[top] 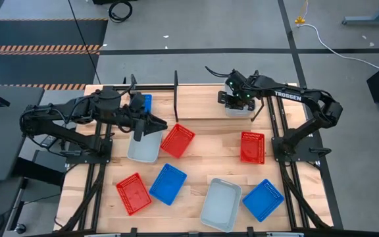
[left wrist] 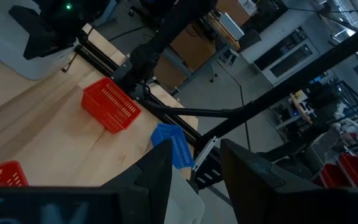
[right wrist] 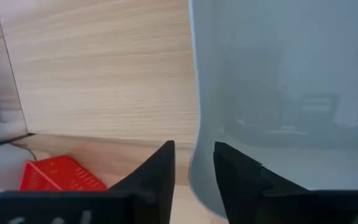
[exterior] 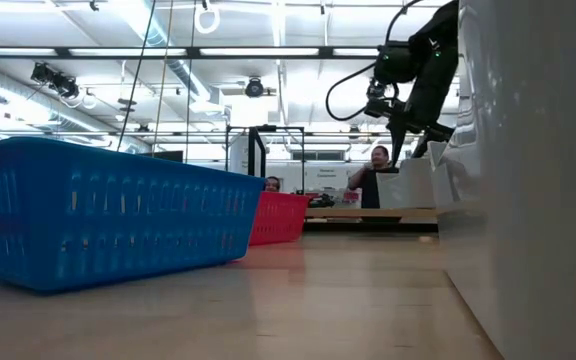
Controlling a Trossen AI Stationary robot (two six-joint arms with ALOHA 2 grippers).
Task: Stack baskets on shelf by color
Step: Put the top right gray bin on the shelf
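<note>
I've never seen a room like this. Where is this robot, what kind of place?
Probably a robot lab or workshop: a light wooden table on bare grey concrete floor, long ceiling strip lights, and a person at benches behind.

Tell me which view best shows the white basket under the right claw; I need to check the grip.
The right wrist view: the white basket fills it, its wall between the right claw fingers. The high view shows it mostly hidden under the claw. The low view shows it small and distant; the left wrist view shows a corner.
</note>
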